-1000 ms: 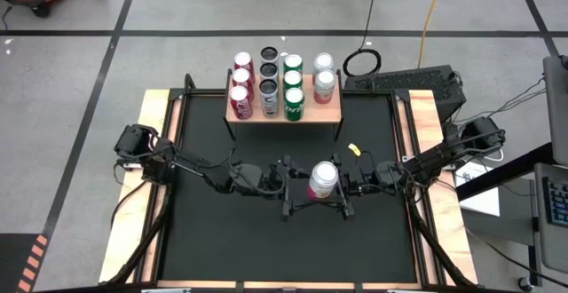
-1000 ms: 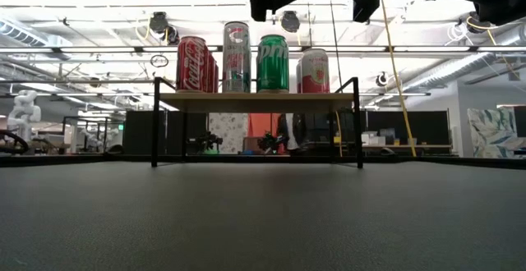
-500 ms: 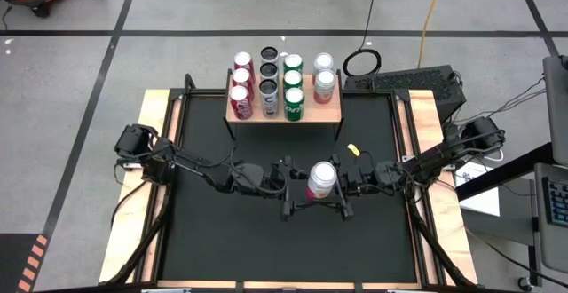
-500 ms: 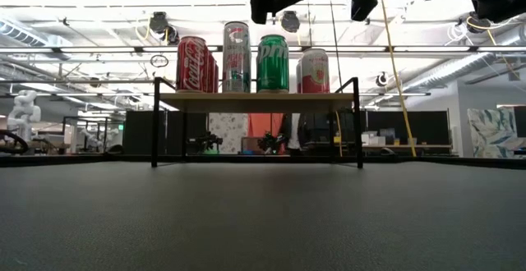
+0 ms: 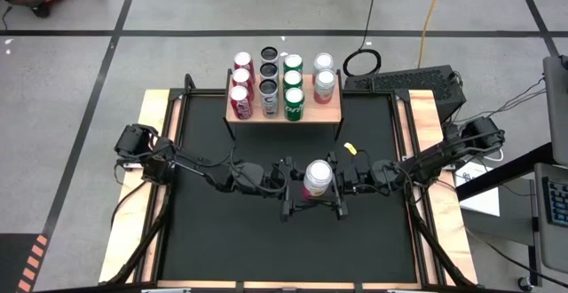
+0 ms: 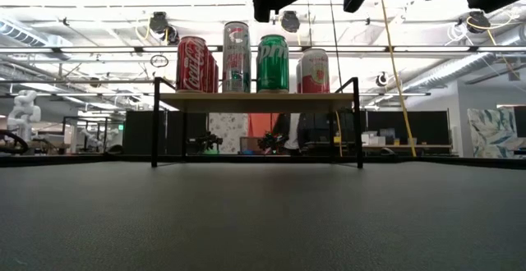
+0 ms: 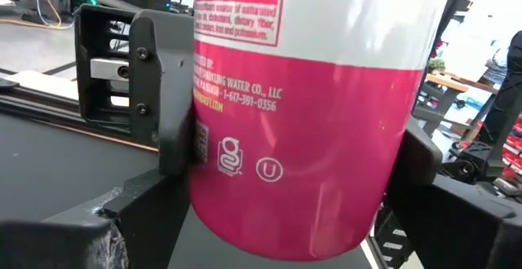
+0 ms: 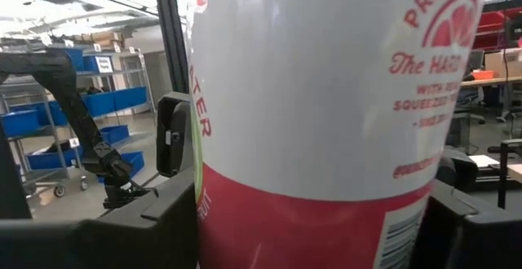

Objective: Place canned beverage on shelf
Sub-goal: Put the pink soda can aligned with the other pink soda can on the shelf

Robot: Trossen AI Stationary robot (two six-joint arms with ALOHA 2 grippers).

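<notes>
Handover step, mid-desk, held aloft. Right end effector [image 5: 330, 194] grasping pink-white sparkling water can [image 5: 317, 178]; left end effector [image 5: 294, 195] spread wide around it, apparently not clamped. Next: left clenches, right releases, carry to far shelf [image 5: 328, 112].

Grey floor [image 5: 80, 71] crossed by black tape lines [image 5: 266, 33]. Black tabletop [image 5: 266, 249] with wooden side strips [image 5: 124, 240]. Ceiling lights [image 6: 99, 12] overhead; blue storage bins [image 8: 106, 106] on racks beyond.
</notes>
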